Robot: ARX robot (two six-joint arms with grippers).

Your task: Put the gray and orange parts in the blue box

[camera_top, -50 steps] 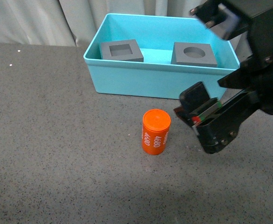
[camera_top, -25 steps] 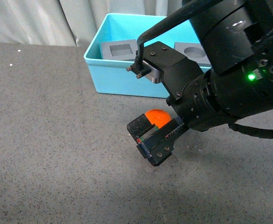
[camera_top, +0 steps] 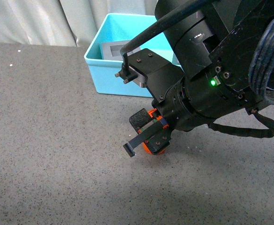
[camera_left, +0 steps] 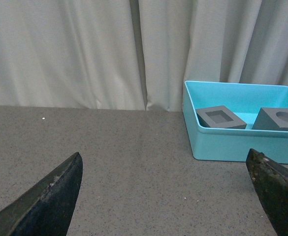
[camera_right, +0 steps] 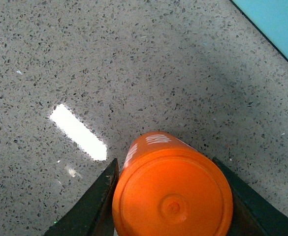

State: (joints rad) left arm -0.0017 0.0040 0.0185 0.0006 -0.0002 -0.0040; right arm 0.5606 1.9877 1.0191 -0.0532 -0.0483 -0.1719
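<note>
The right gripper (camera_top: 144, 133) of an ARX robot reaches down to the speckled gray table (camera_top: 48, 140), a short way in front of the blue box (camera_top: 104, 75), on the robot's side of it. Its dark fingers (camera_right: 92, 206) sit against opposite sides of the orange cylinder (camera_right: 173, 191) and clasp it. The cylinder stands upright on the table outside the box. The right wrist view looks down on its round top, with white digits partly showing on its side. In the front view only slivers of orange show between the fingers. A small green light (camera_top: 213, 82) glows on the bulky black right arm, which covers most of the box in that view.

Both gray parts lie inside the blue box, as the left wrist view shows. The gray cube with a square recess (camera_left: 220, 118) and the gray cube with a round recess (camera_left: 279, 118) sit side by side, slightly apart. Only the square-recess cube shows past the arm in the front view.

The left gripper (camera_left: 163, 155) is some way from the box, its fingers spread wide and holding nothing. A pale curtain (camera_left: 84, 49) hangs behind the box.
</note>
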